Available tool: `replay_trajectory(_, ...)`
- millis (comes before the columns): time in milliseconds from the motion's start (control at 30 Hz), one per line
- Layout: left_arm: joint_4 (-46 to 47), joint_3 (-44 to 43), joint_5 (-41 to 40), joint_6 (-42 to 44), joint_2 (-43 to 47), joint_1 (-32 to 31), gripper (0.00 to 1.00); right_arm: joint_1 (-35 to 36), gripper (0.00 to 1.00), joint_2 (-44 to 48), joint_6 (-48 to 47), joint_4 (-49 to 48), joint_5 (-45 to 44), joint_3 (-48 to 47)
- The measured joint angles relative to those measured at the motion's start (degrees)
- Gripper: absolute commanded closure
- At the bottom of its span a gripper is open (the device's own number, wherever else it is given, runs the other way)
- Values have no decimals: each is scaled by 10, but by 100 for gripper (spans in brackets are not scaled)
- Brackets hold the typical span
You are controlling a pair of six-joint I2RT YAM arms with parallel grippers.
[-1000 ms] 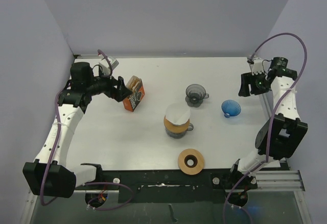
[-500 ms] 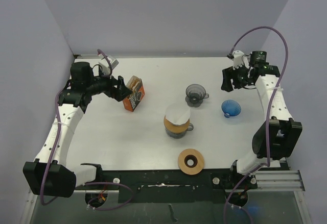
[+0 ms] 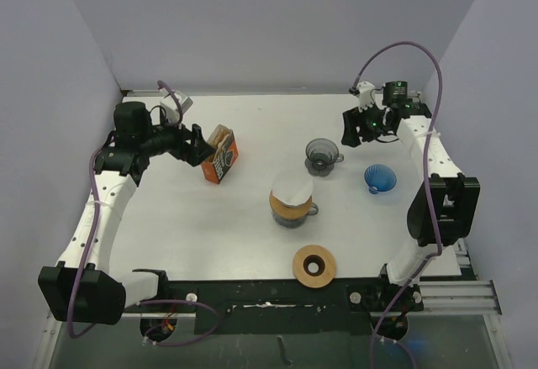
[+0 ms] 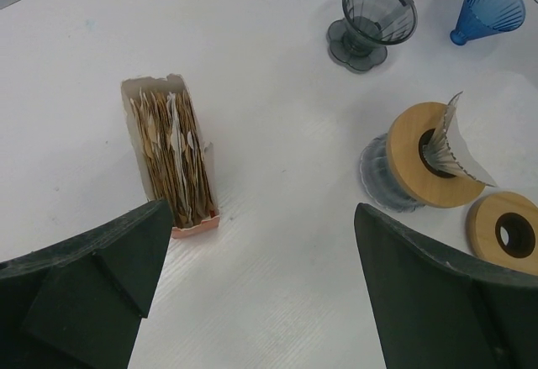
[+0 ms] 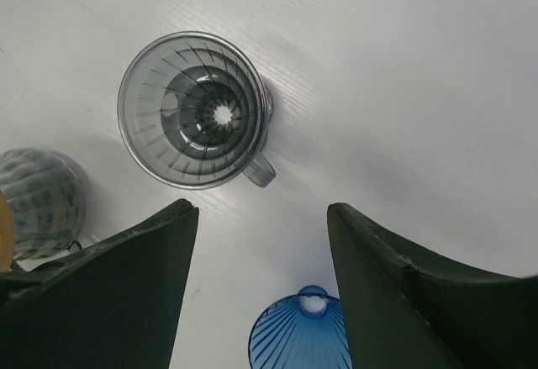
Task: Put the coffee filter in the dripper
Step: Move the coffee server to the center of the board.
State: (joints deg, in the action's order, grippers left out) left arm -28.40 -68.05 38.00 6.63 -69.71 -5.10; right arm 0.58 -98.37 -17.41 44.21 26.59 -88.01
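While the left arm (image 3: pixel 105 201) reaches forward with its elbow low, the left gripper (image 3: pixel 195 144) stands wide open and empty, just short of the filter box (image 3: pixel 221 155). Farther to its right, a coffee filter (image 3: pixel 292 187) sits in the wood-collared dripper (image 3: pixel 291 208). The right arm (image 3: pixel 433 167) bends inward. The right gripper (image 3: pixel 357 127) hangs open and empty, with the grey dripper (image 3: pixel 322 155) just ahead of its fingertips.

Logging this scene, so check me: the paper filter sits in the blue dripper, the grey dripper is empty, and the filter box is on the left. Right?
Not quite: the paper filter sits in the wooden-collared dripper, not the blue dripper, as the left wrist view shows. The grey dripper is empty and the filter box is on the left.
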Motion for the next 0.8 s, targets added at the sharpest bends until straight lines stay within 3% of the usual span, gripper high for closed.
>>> replay_trajectory(200,0,0,0,0,1,4,11,23,41,-50,19,-14,-5,-24)
replay_trajectory(800,0,3,0,0,8,7,11,51,69,-165,33,-19,-31,-75)
